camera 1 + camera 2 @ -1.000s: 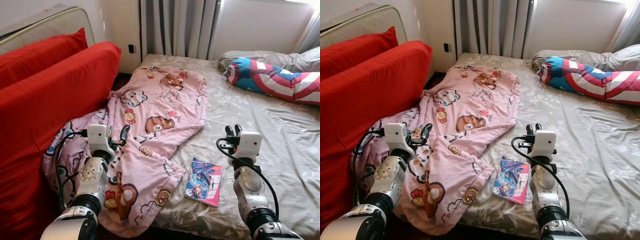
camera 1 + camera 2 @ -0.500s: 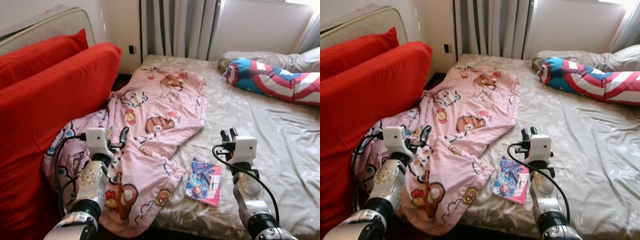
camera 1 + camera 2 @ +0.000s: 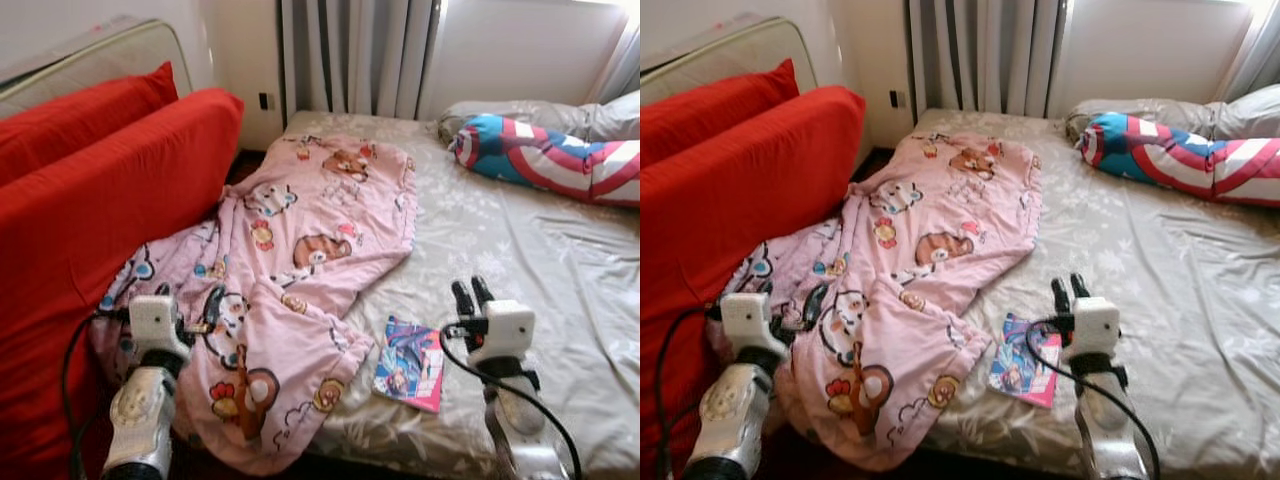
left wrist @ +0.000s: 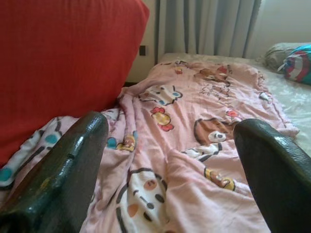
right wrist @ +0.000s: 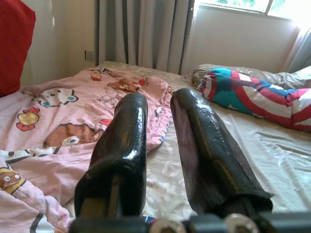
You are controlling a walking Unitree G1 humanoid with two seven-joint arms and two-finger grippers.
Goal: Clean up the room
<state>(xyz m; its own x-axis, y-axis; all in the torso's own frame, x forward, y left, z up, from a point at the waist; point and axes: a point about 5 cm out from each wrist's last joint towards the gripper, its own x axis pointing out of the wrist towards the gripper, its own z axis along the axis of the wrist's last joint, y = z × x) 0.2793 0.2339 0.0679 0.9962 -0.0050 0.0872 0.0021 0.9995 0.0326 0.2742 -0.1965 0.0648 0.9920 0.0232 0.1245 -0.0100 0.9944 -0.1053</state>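
A pink cartoon-print blanket (image 3: 310, 240) lies rumpled across the left side of the bed and spills over its near corner. A colourful book (image 3: 410, 362) lies flat on the grey floral sheet (image 3: 520, 250) near the front edge, just right of the blanket. My left gripper (image 4: 172, 125) is held well above the blanket's left edge beside the red cushion, open, with nothing between its fingers. My right gripper (image 3: 468, 290) hovers just right of the book, its fingers (image 5: 129, 126) close together and empty, pointing up the bed.
Two big red cushions (image 3: 90, 200) stand against the bed's left side. A red, white and blue bolster (image 3: 540, 155) and a grey pillow (image 3: 600, 118) lie at the far right. Grey curtains (image 3: 355, 55) hang behind the bed.
Both arms have sunk lower in the view. The left gripper has drawn back to the left, off the blanket's middle towards its edge; the right one has shifted slightly right beside the book.
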